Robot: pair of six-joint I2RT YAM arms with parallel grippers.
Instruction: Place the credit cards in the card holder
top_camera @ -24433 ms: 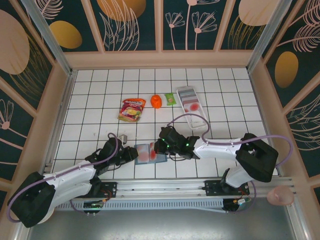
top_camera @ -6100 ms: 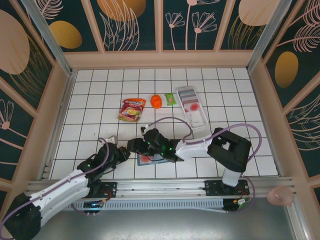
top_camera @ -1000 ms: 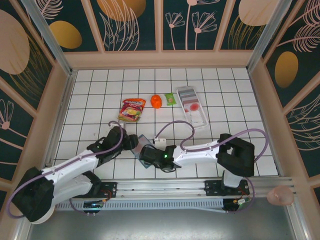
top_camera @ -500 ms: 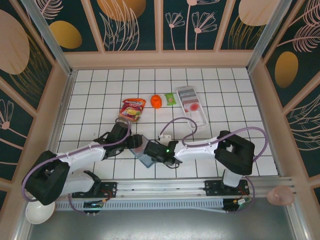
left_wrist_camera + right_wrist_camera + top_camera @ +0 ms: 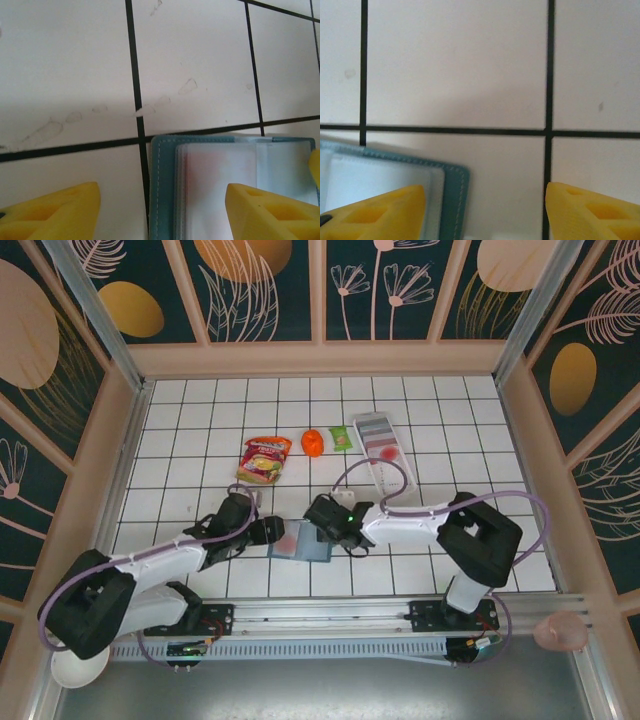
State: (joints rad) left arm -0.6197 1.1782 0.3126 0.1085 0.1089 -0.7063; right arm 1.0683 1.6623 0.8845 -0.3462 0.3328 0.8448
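Drawn back off the card holder (image 5: 303, 542) within the last half second: right gripper (image 5: 482, 215) now at its far right corner, left gripper (image 5: 162, 215) at its left edge, both spread wide and empty. Lies open on the tiles (image 5: 200, 450), apparently with a pink-marked credit card (image 5: 220, 185) under the clear pocket. Suggests one insertion done, with a second credit card (image 5: 384, 452) waiting in the white tray (image 5: 398, 478).

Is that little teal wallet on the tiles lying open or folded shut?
Open. The card holder lies flat on the tiles with its clear pockets facing up, and a pale, pink-marked card shows through one.
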